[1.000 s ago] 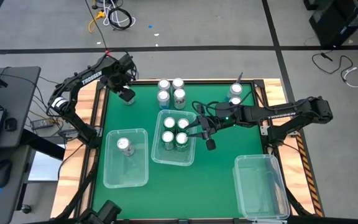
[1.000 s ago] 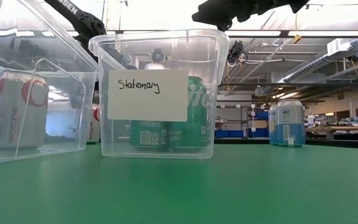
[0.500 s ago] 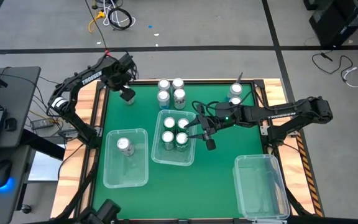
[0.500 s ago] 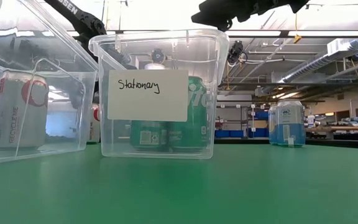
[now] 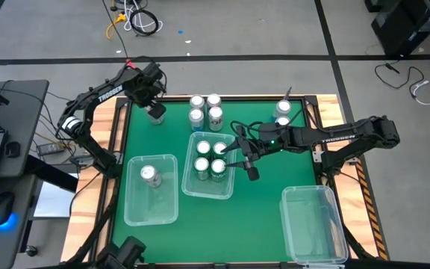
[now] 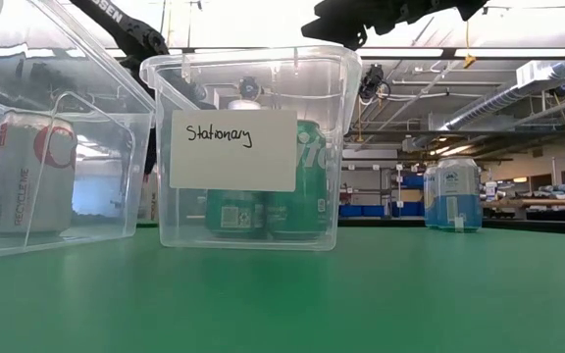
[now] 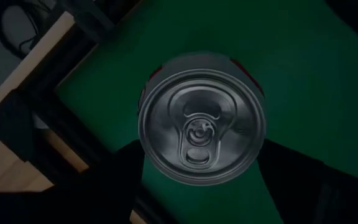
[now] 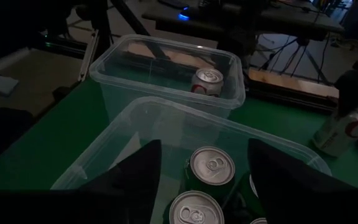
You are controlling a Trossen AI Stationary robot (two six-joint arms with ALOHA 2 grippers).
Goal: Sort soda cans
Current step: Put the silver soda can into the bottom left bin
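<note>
Since a second ago my left gripper point(image 5: 154, 109) had shifted a touch along the table's far edge near the far-left corner, and it was clamped on a silver-topped can point(image 7: 201, 127), one finger on each side of it, white side with a bit of red showing. My right gripper point(image 5: 246, 160) hadn't budged: it hung over the near-right side of the middle bin point(image 5: 189, 183) with its fingers spread apart and nothing in them.

So, bins. The middle bin sat around the table's centre and had four green cans point(image 5: 210, 158) standing upright in it, packed in a tight cluster. From table height you could see a white label point(image 6: 232, 149) on its front reading "Stationary". The left bin point(image 5: 131, 209) was toward the near-left, with a single white can point(image 5: 149, 175) with red print standing in it. The right bin point(image 5: 308, 232) was at the near-right corner.

Outside the bins, four cans point(image 5: 205, 109) stood bunched together by the far edge, just beyond the middle bin. Two more cans point(image 5: 282, 113) stood near the far-right corner, blue-sided from the low view.
</note>
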